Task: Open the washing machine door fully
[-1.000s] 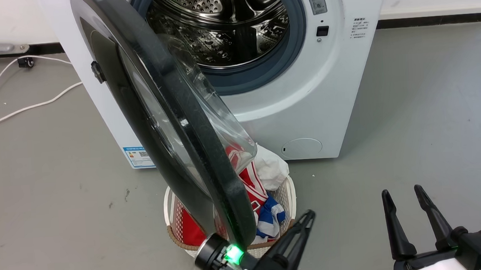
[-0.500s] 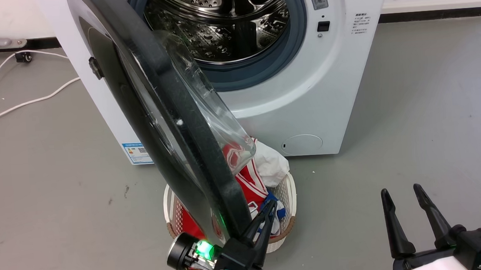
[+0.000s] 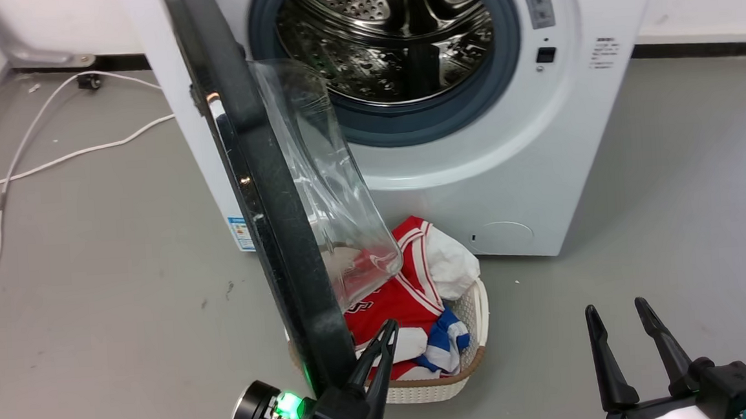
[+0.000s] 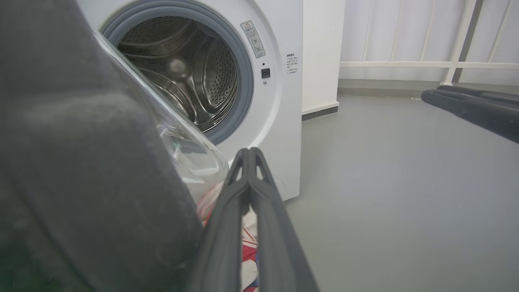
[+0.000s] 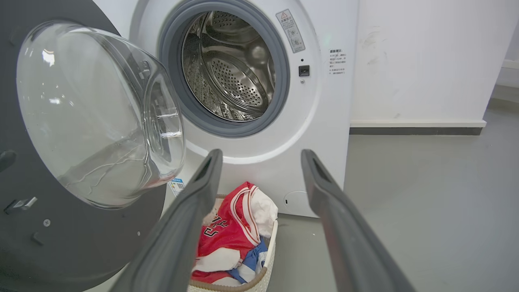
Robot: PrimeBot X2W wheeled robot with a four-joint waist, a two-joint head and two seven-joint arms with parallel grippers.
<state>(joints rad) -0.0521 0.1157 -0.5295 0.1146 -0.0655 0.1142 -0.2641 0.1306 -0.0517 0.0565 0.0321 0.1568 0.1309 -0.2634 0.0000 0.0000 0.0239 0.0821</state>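
Note:
The washing machine (image 3: 475,184) is a white front loader with its steel drum (image 3: 395,40) exposed. The washing machine door (image 3: 269,209) stands swung out towards me, nearly edge-on in the head view, with its clear glass bowl (image 3: 320,193) facing right. My left gripper (image 3: 390,328) is shut with nothing in it, lying close along the inner side of the door's lower rim; I cannot tell if it touches. The left wrist view has the door (image 4: 81,162) large beside this gripper (image 4: 247,152). My right gripper (image 3: 615,308) is open, low at the right, away from the door (image 5: 81,227).
A white woven basket (image 3: 467,372) of red, white and blue clothes sits on the floor below the drum, just right of the door. A white cable (image 3: 52,158) trails over the floor at the left. Bare grey floor (image 3: 671,217) lies to the right.
The door has swung further open, from angled to nearly edge-on. My left gripper moved left with the door's lower rim. The head camera also shifted. The right gripper stayed put.

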